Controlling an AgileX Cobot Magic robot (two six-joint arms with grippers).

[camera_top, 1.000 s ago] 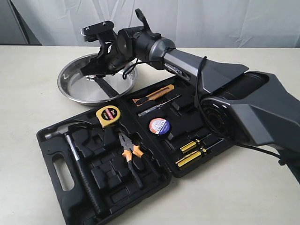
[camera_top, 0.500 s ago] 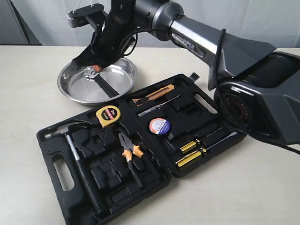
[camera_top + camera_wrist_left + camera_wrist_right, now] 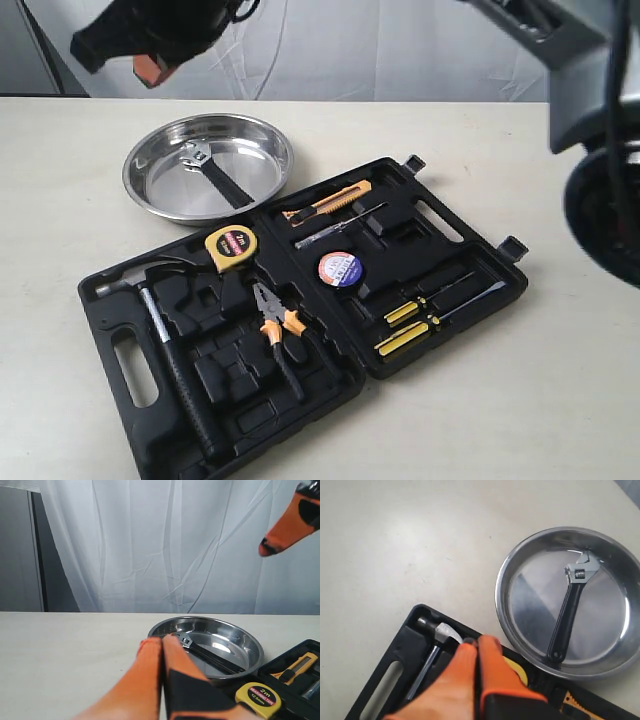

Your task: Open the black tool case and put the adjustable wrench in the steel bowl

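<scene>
Currently the wrench point(image 3: 218, 177) lies flat inside the bowl point(image 3: 150, 195), its handle angled toward the case point(image 3: 105, 310) — no gripper touches it. I see the case lying open on the table point(image 3: 500, 420), just beside the bowl. Right gripper point(image 3: 477, 647): raised well clear of the bowl, fingers pressed together, holding nothing. The exterior view blurs it, so I cannot fix its exact position. Left gripper point(image 3: 161, 642) — fingers likewise pressed together, empty, pointing toward the bowl.
</scene>
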